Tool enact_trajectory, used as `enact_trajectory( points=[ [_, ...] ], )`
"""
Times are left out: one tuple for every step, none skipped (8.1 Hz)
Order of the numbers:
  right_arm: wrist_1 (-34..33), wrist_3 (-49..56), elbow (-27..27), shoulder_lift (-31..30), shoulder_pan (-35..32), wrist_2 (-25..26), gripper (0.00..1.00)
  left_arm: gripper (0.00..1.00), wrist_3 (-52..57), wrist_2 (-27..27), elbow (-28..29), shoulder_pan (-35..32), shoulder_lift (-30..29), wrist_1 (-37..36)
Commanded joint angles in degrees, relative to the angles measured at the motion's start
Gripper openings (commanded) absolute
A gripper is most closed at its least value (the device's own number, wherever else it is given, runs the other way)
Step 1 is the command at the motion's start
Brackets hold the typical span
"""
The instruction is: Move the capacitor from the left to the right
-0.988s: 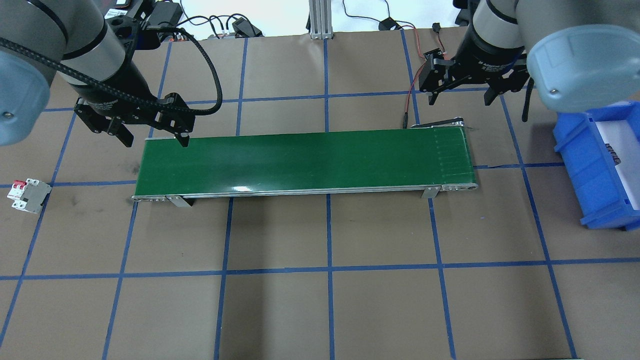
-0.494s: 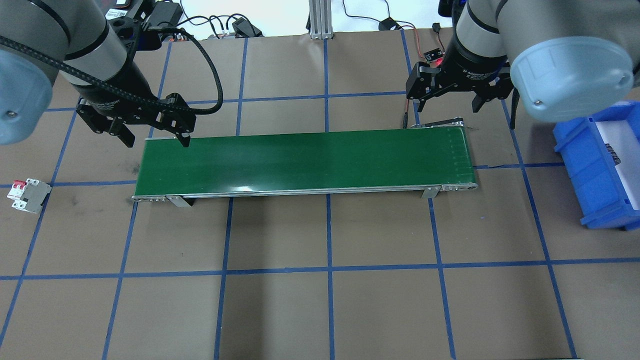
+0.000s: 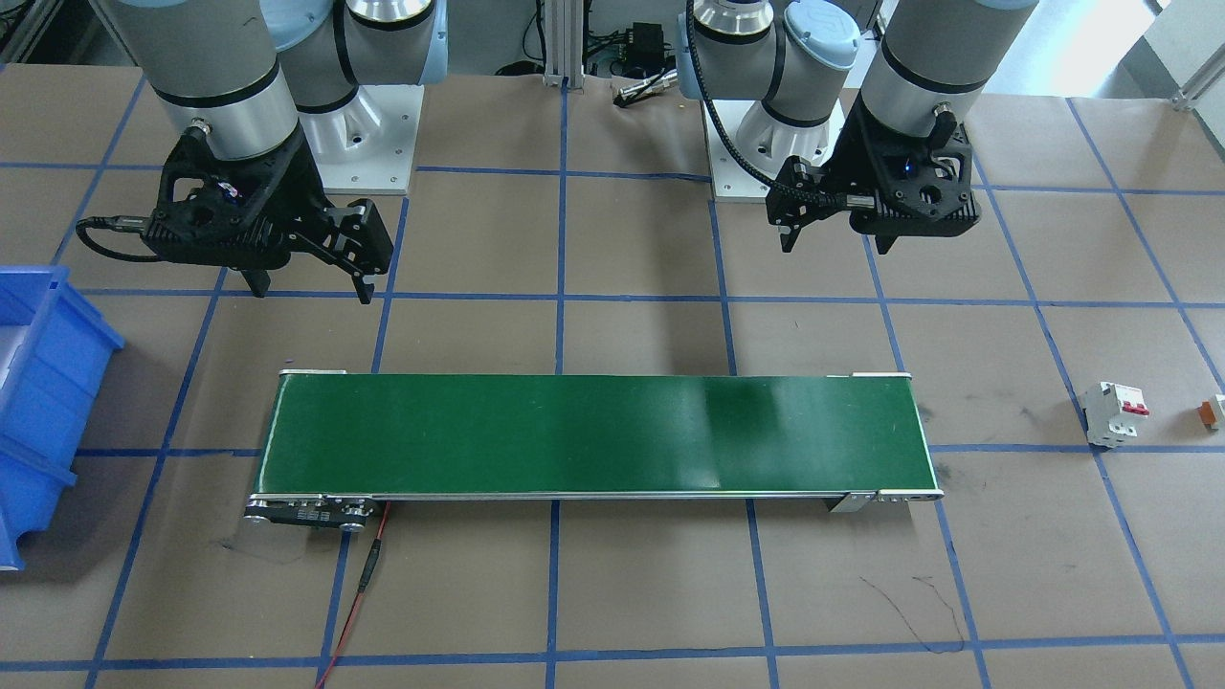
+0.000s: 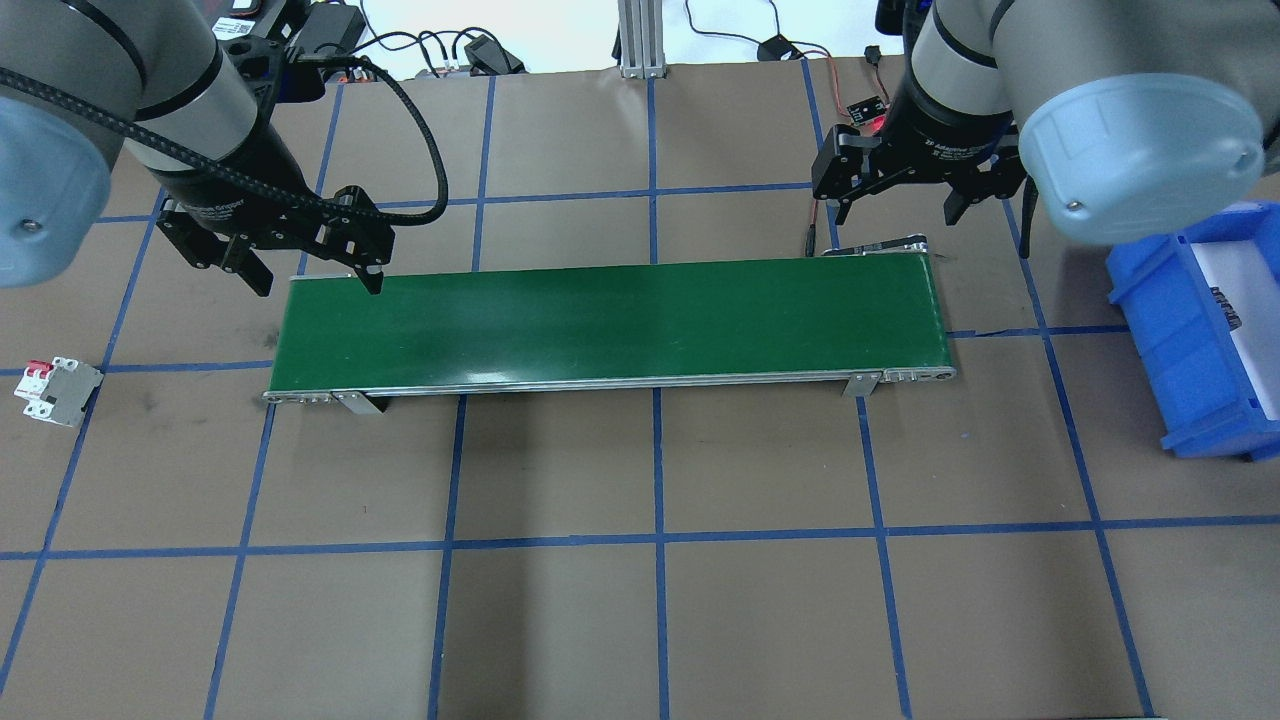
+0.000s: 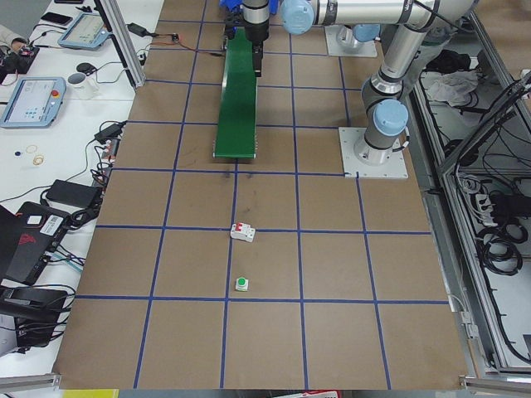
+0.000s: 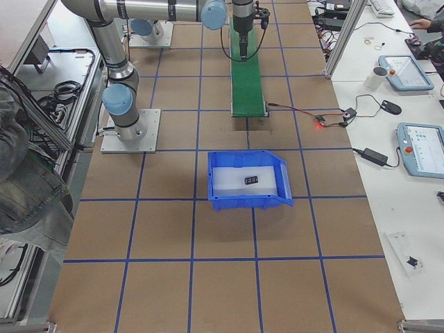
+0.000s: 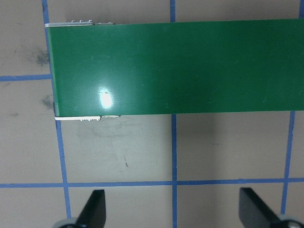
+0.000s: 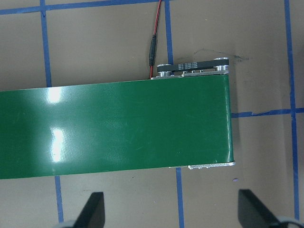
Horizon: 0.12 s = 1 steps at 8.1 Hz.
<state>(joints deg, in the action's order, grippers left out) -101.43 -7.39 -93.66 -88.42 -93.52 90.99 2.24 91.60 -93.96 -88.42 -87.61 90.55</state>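
Note:
I see no black stubby capacitor on the table or on the green conveyor belt [image 4: 610, 320], which lies bare. A small dark thing [image 6: 251, 180] lies in the blue bin; I cannot tell what it is. My left gripper [image 4: 315, 285] is open and empty, hovering over the belt's left far corner. It also shows in the front view [image 3: 833, 244] and the left wrist view [image 7: 173, 209]. My right gripper [image 4: 895, 215] is open and empty, behind the belt's right end. It also shows in the front view [image 3: 312, 291] and the right wrist view [image 8: 171, 209].
A white breaker with red switches [image 4: 55, 388] lies on the table left of the belt. A tiny orange-and-white part [image 3: 1213, 410] lies beyond it. The blue bin [image 4: 1170, 330] stands at the right edge. A red cable [image 4: 818, 210] runs to the belt's right end.
My right gripper moved left and a little nearer the front, to behind the belt's right end, then held still. My left gripper has barely shifted. Both stay open.

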Motion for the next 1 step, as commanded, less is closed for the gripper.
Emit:
enact_trajectory(
  points=[
    [-0.2, 0.5, 0.1, 0.1, 0.0, 0.2, 1.00, 1.00, -0.8, -0.2, -0.1, 0.0, -0.4, 0.0]
  ],
)
